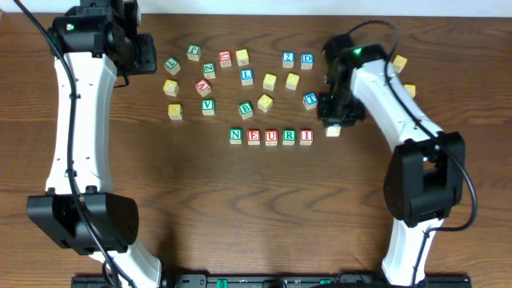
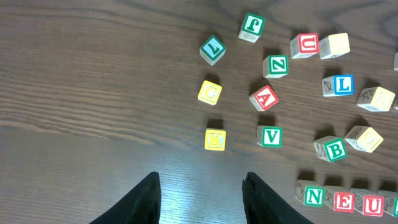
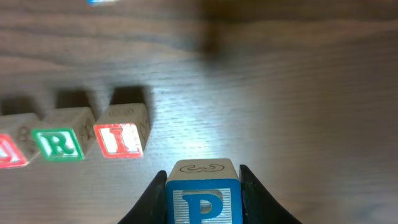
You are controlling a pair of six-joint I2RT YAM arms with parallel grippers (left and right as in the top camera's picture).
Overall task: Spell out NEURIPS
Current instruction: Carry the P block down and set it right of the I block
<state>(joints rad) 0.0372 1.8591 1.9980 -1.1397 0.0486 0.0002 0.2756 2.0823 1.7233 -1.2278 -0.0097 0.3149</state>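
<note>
The right tool (image 3: pixel 203 177) clamps the blue P cube (image 3: pixel 203 205), near the red I cube (image 3: pixel 121 138) — lower it square, just beside that cube, letter facing likewise. The left tool (image 2: pixel 202 190) hangs part-open, empty.

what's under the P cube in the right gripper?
Only bare wood table shows around the blue P cube, clamped in the right gripper near the red I cube. Directly beneath it is covered.

P cube (image 3: pixel 203 193) — base cropped, U cube (image 3: pixel 9 150) half-cropped
</note>
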